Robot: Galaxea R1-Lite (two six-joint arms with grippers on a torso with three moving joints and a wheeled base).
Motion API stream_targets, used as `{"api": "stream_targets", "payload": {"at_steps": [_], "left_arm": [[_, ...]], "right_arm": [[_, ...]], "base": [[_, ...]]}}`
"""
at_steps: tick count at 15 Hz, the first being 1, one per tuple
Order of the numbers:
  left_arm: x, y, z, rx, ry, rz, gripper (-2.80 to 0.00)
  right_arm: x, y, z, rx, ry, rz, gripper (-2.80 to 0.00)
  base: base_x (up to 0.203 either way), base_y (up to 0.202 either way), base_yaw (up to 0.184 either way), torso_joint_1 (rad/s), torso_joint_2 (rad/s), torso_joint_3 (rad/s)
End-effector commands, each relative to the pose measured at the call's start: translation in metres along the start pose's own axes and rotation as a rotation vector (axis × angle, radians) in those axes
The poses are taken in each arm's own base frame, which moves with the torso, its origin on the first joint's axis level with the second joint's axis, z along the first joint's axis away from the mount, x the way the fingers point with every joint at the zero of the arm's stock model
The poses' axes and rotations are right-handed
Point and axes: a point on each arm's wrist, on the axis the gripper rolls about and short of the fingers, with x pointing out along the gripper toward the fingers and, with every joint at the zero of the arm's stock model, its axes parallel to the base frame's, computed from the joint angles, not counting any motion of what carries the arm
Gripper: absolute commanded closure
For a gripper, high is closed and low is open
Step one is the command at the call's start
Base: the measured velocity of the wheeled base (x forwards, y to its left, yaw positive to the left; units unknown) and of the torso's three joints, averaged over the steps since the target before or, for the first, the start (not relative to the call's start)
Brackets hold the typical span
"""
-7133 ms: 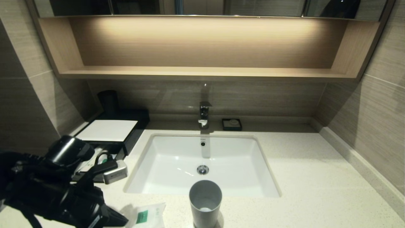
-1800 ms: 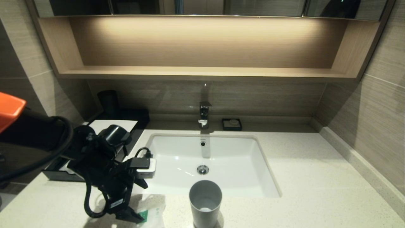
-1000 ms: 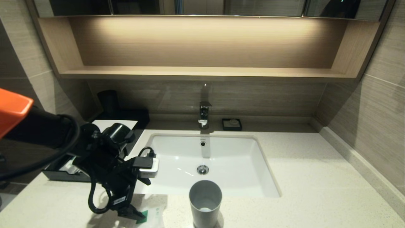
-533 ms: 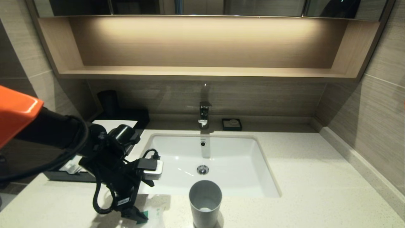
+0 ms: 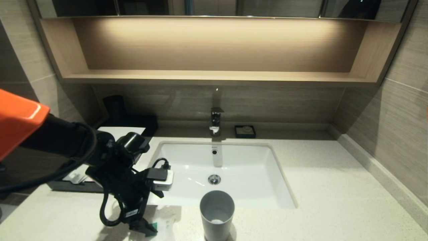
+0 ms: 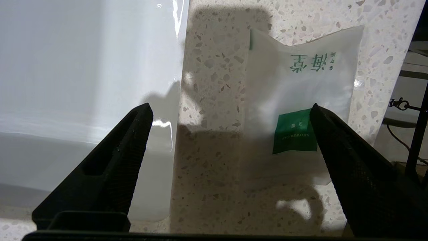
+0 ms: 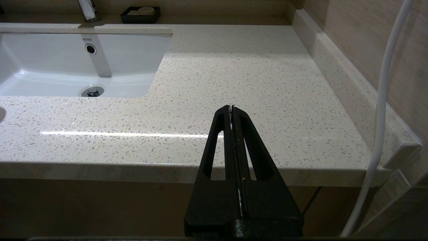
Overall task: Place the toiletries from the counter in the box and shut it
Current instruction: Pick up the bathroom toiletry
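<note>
The squarish packet [image 5: 166, 226], translucent white with a green label, lies on the counter [image 5: 321, 187] at the front left, between the sink and the front edge. My left gripper [image 5: 143, 229] hangs just above it, open and empty. In the left wrist view the left gripper [image 6: 230, 108] spans the sink rim and the packet [image 6: 301, 90]; one finger [image 6: 334, 140] is over the green label. The black box [image 5: 148, 123] stands at the back left with its drawer pulled out. White packets [image 5: 75, 175] lie in the drawer. My right gripper [image 7: 231, 108] is shut and empty off the counter's front right edge.
A grey cup [image 5: 216, 214] stands at the front edge, right of the packet. The white sink [image 5: 240, 187] fills the middle, with a faucet [image 5: 215, 120] and a black soap dish [image 5: 244, 131] behind it. A dark cylinder [image 5: 114, 107] stands behind the box.
My left gripper moved a little right over the front counter and opened. In the last second it drifted slightly right above the squarish packet. The packet has not moved.
</note>
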Motion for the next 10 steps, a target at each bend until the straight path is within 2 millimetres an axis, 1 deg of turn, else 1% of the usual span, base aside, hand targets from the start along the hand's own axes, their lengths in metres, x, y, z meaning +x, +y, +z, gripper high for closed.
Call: {"api": "stream_targets", "payload": {"at_steps": [1,10], "left_arm": [[0.0007,-0.0002,-0.0001,0.006,0.007,-0.002,-2.8],[0.0072,0.0018,-0.0015,-0.008,0.022,-0.013,-2.8]], "right_arm": [[0.0002,0.0,-0.0004,-0.001,0.002,0.0,0.0],[0.0002,0.0,-0.0004,0.0,0.002,0.0,0.0]], "base": [[0.0,0.0,0.0,0.0,0.0,0.0],[0.0,0.0,0.0,0.0,0.0,0.0]]}}
